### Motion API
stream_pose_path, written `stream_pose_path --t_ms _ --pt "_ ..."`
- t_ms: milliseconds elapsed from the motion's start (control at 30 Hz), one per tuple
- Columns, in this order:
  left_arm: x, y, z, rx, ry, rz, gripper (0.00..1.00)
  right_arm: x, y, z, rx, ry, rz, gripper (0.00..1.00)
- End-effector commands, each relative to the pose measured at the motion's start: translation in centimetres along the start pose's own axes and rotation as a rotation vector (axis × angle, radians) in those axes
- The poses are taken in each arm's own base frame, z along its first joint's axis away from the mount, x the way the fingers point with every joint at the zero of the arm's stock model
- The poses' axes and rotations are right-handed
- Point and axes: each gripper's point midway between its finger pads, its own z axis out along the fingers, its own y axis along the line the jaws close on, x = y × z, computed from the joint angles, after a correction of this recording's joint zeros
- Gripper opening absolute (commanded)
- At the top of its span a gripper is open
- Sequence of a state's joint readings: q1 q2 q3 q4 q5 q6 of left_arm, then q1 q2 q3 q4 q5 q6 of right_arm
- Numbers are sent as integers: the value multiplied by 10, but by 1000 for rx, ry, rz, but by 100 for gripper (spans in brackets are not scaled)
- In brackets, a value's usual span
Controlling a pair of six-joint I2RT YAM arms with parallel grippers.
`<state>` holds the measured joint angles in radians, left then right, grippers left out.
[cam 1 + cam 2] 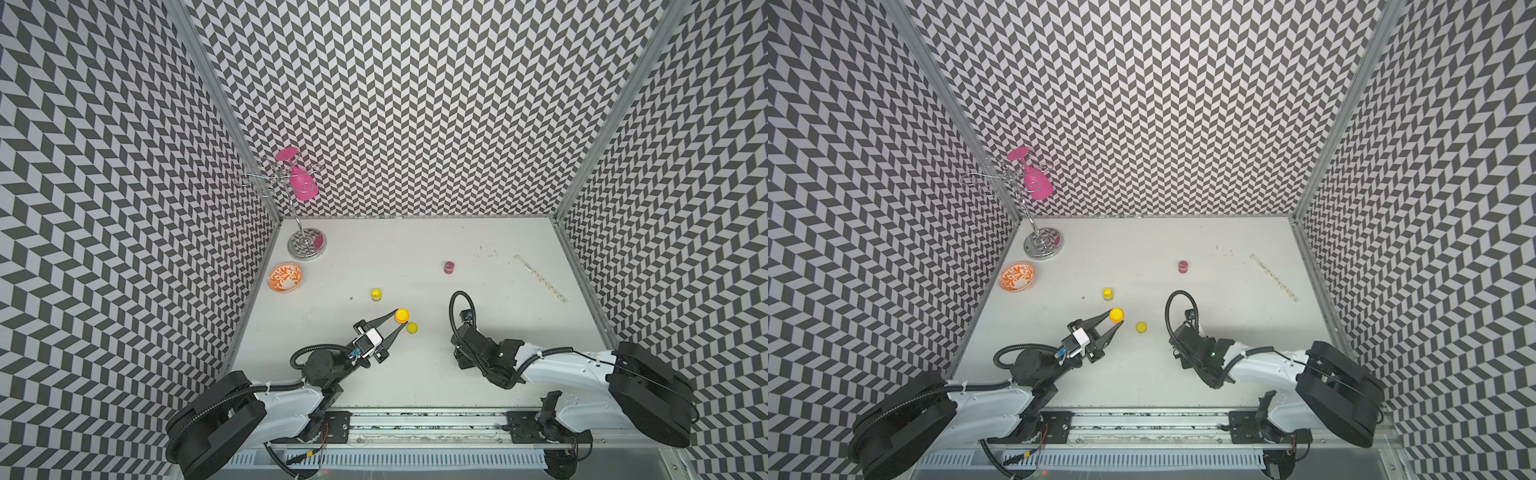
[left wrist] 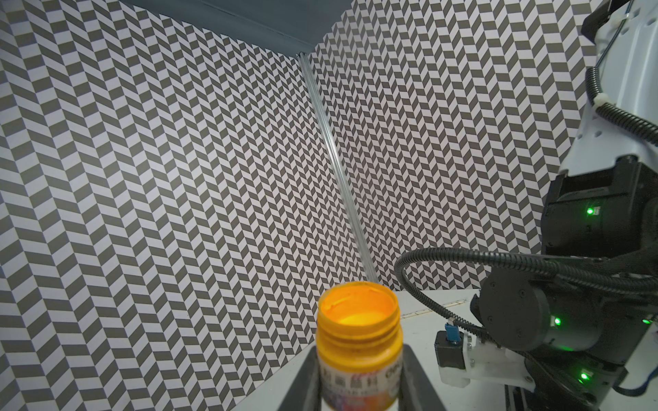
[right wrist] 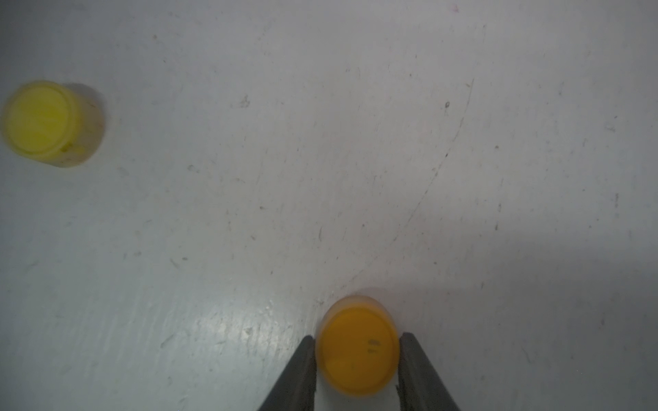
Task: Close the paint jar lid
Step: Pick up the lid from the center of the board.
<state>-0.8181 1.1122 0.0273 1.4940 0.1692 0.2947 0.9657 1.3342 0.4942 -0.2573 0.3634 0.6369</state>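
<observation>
Mid-table, towards the front: jar and lid sit between the jaws of separate grippers, not yet joined.
The left gripper point(image 2: 359, 359) is clamped on the body of the open orange paint jar point(image 1: 401, 316), which is upright with its mouth facing up. The right gripper point(image 3: 357, 336) is closing on the orange lid point(image 3: 358, 350), at or just above the table point(image 1: 415, 257). The lid lies to the jar's right and lower. In my judgement it must rise and travel left until it is centred flat over the mouth.

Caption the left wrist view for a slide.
Left pincer grips the open orange paint jar before zigzag walls, with the right arm nearby.
</observation>
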Motion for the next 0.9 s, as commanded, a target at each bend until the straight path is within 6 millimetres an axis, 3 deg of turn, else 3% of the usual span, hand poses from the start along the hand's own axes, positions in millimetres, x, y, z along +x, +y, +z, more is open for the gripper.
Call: stream_pose_path --t_ms 0,333,633,867 --pt "-5 -1 0 2 -18 -6 26 -9 4 -2 -11 -38 16 37" --pt "2 -2 2 8 6 -5 26 -20 6 -18 -53 -80 24 28" --pt "20 5 9 -26 76 -32 27 -77 18 -54 -149 -201 -25 28" --pt "57 -7 21 82 173 -113 27 -128 42 -83 -316 -300 -134 28"
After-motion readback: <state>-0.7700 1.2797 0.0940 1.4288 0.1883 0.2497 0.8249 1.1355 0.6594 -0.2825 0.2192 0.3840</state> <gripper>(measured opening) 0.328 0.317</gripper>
